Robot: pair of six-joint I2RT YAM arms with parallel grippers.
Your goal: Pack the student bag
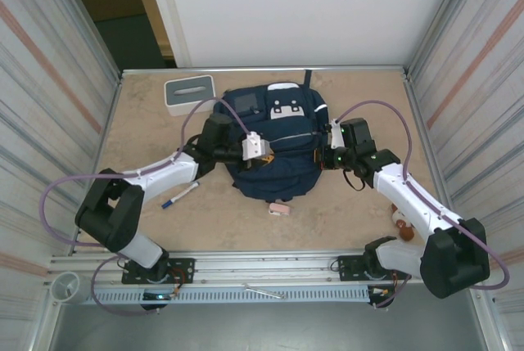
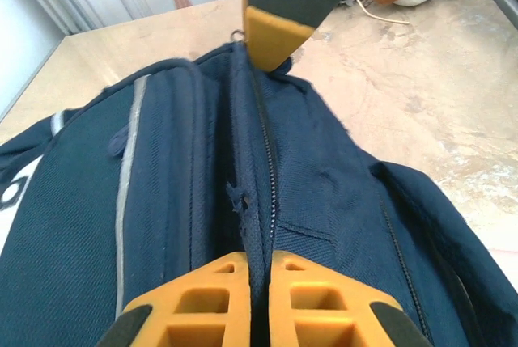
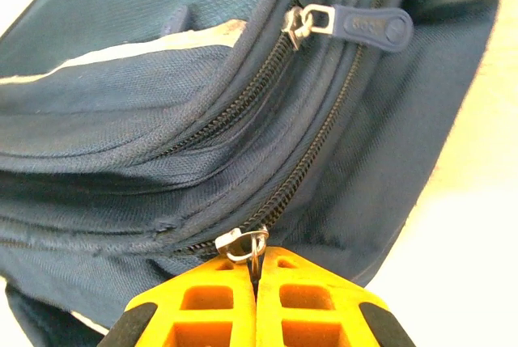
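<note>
the student bag (image 1: 274, 142) lies in the middle of the table (image 1: 213, 220), between my two arms. my left end effector (image 2: 259, 274) is clenched on the blue cloth beside the zip. my right end effector (image 3: 257, 278) is pinching the little metal zip puller (image 3: 243, 243). i think i am opening the bag. next i should pull the zip along while the left side holds the cloth tight, so the pen (image 1: 178, 195) can go in.

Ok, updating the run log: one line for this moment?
left gripper: shut on navy-blue fabric backpack | right gripper: shut on silver metal zipper pull
</note>
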